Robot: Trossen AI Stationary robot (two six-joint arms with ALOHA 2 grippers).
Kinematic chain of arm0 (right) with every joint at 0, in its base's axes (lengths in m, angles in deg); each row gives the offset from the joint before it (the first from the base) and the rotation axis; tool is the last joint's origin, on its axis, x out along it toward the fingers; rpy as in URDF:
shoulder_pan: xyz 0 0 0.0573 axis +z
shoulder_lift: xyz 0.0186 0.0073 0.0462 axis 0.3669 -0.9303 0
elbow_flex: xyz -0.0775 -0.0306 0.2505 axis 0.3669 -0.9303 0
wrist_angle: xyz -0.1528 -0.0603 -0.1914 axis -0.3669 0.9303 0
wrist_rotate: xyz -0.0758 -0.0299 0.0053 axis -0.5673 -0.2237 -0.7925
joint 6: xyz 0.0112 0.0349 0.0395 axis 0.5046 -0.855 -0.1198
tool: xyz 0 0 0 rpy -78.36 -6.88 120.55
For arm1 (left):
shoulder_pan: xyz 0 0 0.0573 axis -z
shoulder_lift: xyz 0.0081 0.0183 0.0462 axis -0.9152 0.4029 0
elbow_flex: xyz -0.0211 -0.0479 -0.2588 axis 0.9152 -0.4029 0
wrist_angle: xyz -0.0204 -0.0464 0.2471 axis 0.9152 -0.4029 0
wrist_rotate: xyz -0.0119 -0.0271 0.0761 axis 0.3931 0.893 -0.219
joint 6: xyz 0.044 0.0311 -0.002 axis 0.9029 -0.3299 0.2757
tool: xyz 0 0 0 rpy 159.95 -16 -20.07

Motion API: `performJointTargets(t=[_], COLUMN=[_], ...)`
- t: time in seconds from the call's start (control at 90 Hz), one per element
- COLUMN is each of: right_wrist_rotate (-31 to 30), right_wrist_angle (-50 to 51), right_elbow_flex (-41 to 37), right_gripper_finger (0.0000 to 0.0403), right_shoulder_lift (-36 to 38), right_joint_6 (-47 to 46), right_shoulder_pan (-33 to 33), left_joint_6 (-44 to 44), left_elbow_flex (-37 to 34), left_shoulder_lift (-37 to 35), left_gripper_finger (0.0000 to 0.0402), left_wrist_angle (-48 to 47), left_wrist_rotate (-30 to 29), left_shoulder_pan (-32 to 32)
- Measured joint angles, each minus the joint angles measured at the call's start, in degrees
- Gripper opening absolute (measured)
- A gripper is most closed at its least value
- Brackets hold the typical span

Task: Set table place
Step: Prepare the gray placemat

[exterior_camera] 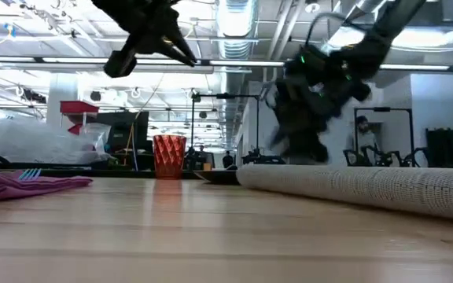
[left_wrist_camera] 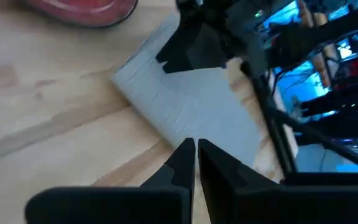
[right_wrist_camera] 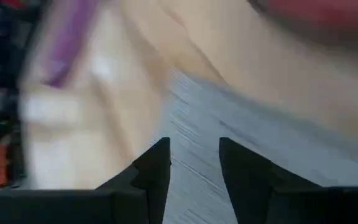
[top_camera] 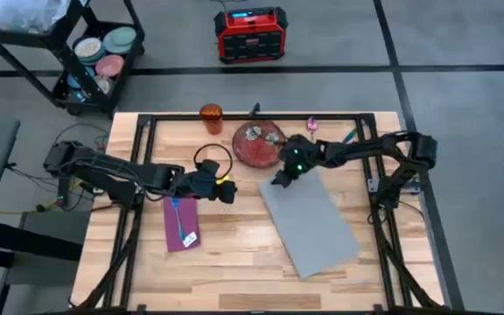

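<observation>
High view. The left arm reaches across the tabletop (top_camera: pixel 234 254) from its left edge, nearly level, and its left tool (top_camera: pixel 226 192) hangs just left of the grey placemat (top_camera: pixel 309 223), which serves here as the landmark. The right arm folds in from the right edge, and its right tool (top_camera: pixel 280 179) sits at the placemat's far left corner. The placemat lies skewed on the wood. A red plate (top_camera: pixel 256 149) lies just beyond that corner, an orange cup (top_camera: pixel 211 116) farther off beyond and to the left, and a purple napkin (top_camera: pixel 182 223) with a blue utensil (top_camera: pixel 180 219) on it well to the left (past the left tool). A pink utensil (top_camera: pixel 311 125) lies beyond the placemat near the far rail.

Low view. Both arms hang above the tabletop (exterior_camera: pixel 171 236); the left tool (exterior_camera: pixel 187 53) is well clear of the wood. The placemat (exterior_camera: pixel 368 189) shows a raised, rolled near edge, which the high view does not reveal. The cup (exterior_camera: pixel 169 157) stands upright.

Left wrist view. The left tool (left_wrist_camera: pixel 196 149) has its fingers pressed together, holding nothing, over the placemat's (left_wrist_camera: pixel 191 112) edge; the right tool (left_wrist_camera: pixel 191 50) shows at the far corner.

Right wrist view. The right tool (right_wrist_camera: pixel 194 155) has its fingers spread over the placemat (right_wrist_camera: pixel 278 155); whether they touch it cannot be told.
</observation>
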Motion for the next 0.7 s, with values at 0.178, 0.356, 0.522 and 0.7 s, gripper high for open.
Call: performJointTargets(t=[0.178, 0.356, 0.522, 0.7], right_wrist_rotate=[-5.8, -13.1, -16.2, -18.6], right_wrist_angle=[16.0, 36.9, 46.1, 52.3], right_elbow_flex=[4.5, 4.4, 1.5, -4.4], right_gripper_finger=[0.0127, 0.0127, 0.0127, 0.0127], right_shoulder_lift=[8.3, 14.5, 19.0, 24.4], right_joint_6=[8.2, 13.9, 14.8, 13.3], right_shoulder_pan=[-2.7, -6.7, -8.2, -8.4], left_joint_6=[0.0, -0.3, -0.6, 5.6], left_elbow_flex=[0.0, 0.1, 4.3, 10.8], left_shoulder_lift=[2.1, 12.1, 22.1, 27.2], left_gripper_finger=[0.0003, 0.0003, 0.0003, 0.0003], left_wrist_angle=[4.4, 18.3, 25.5, 25.3], left_wrist_rotate=[-2.4, 1.5, 11.0, 21.8], left_shoulder_pan=[-0.7, -2.2, -3.7, -5.9])
